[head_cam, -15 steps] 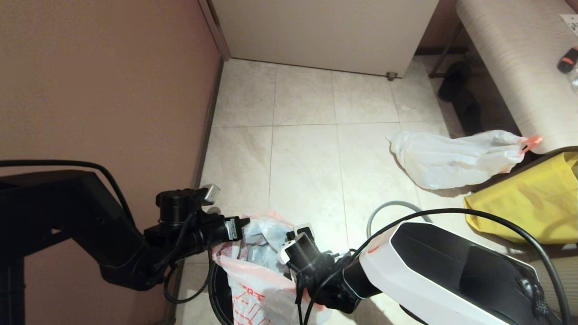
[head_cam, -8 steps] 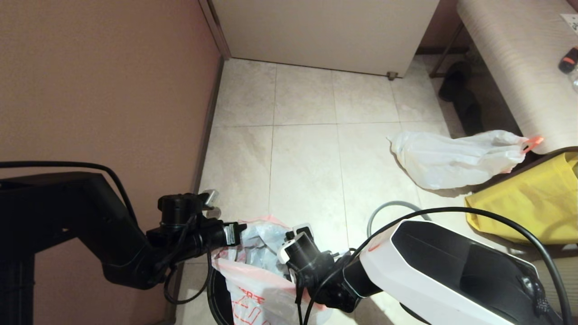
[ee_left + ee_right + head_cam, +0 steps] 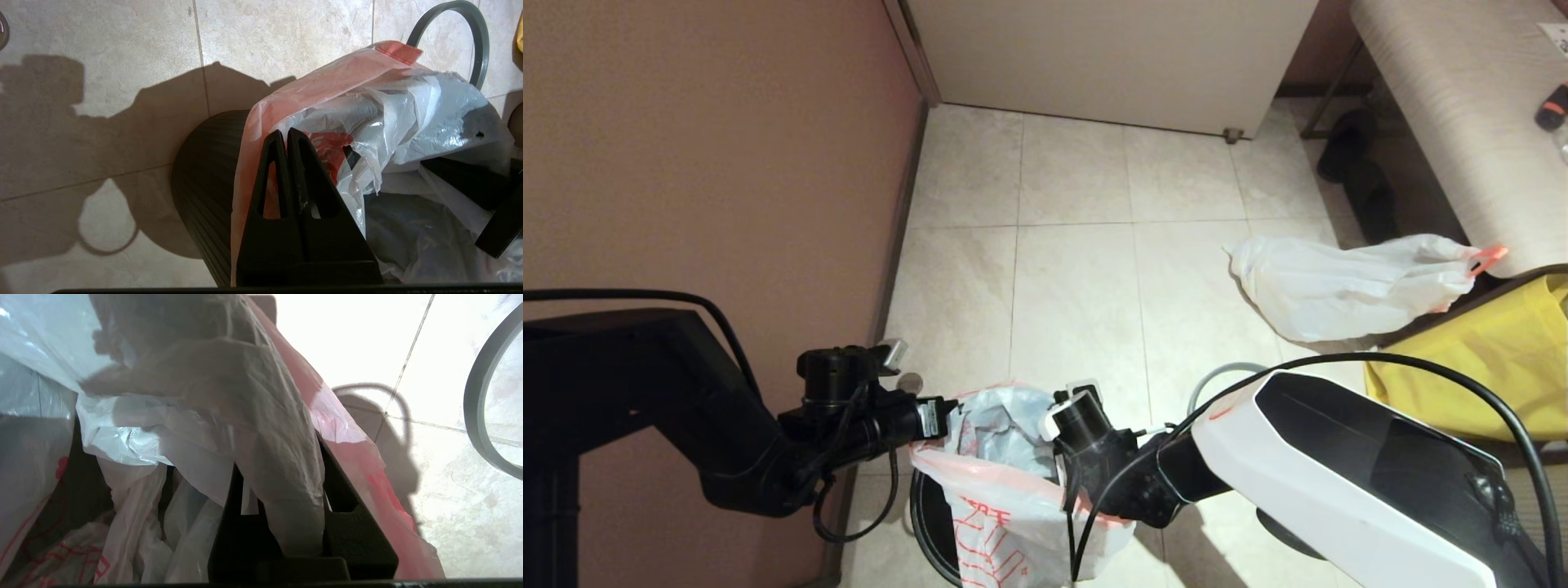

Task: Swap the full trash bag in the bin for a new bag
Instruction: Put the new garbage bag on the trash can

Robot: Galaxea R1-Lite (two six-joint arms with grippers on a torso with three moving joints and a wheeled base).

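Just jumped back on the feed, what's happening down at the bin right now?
Both grippers are working the new bag into the bin. The left gripper is shut on one side of the bag's orange edge, the right gripper on the opposite side, holding its mouth over the bin. The full trash bag lies on the floor to the right, and the grey hoop is off, on the tiles.

The left arm (image 3: pixel 645 384) is black and comes in from the lower left of the head view, bent at the elbow, its wrist pointing to the right. The left gripper (image 3: pixel 286 136) has its two fingers pressed together. The right arm (image 3: pixel 1347 474), white with black panels, enters from the lower right and reaches to the left. The right gripper (image 3: pixel 282 494) seems nearly closed, though its fingers are mostly covered in this view.
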